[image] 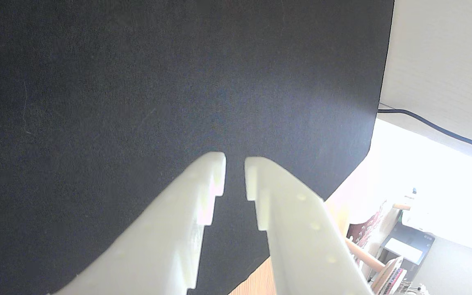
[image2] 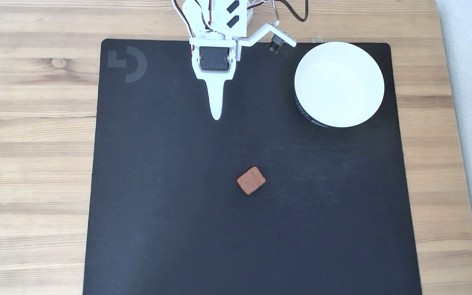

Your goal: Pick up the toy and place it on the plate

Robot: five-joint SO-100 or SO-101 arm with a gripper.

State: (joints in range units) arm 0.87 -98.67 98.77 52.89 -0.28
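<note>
Below the tool in the fixed view, well apart, lies the toy; tips slightly parted, empty.

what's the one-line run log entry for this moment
gripper: nearly shut, empty, above mat | toy biscuit: on mat, untouched | white dish: empty, mat's top right corner | stage: pre-grasp

Wooden table under black mat with toy, plate
</note>
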